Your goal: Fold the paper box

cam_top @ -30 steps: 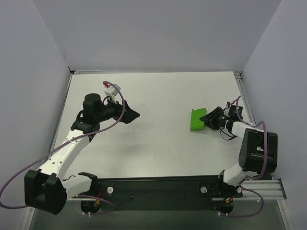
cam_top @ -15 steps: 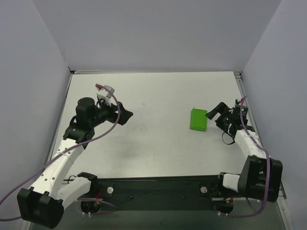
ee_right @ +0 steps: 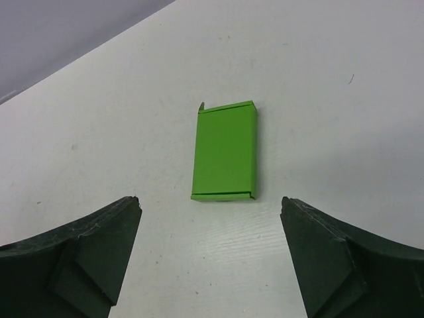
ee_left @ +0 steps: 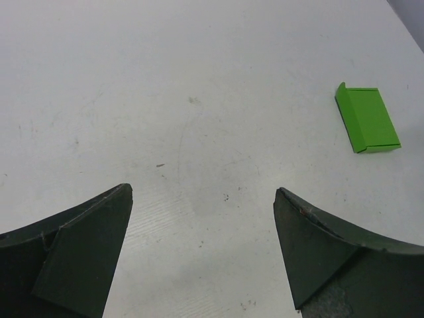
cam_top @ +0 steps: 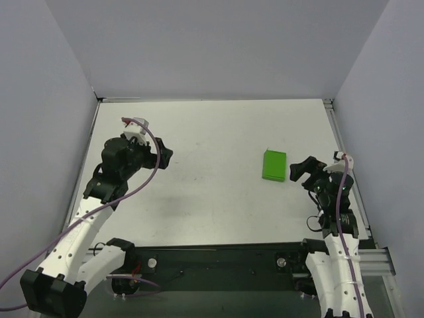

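The paper box [cam_top: 273,165] is a bright green card box lying flat on the white table, right of centre. In the right wrist view the paper box [ee_right: 224,151] lies just ahead of the fingers, with a small tab sticking up at its far left corner. My right gripper [cam_top: 299,170] stands open a short way to the box's right, touching nothing; in its own view that gripper [ee_right: 211,202] has only bare table between the tips. My left gripper [cam_top: 163,157] is open over the left half of the table, far from the box [ee_left: 367,119]. Nothing sits between its fingers [ee_left: 86,245].
White walls close in the table [cam_top: 212,192] at the back and both sides. A black rail [cam_top: 218,260] with both arm bases runs along the near edge. Purple cables [cam_top: 142,182] loop from the arms.
My right gripper has opened, risen away from the paper box and moved slightly to the right. The box stays flat on the table. My left arm has drawn back leftward.
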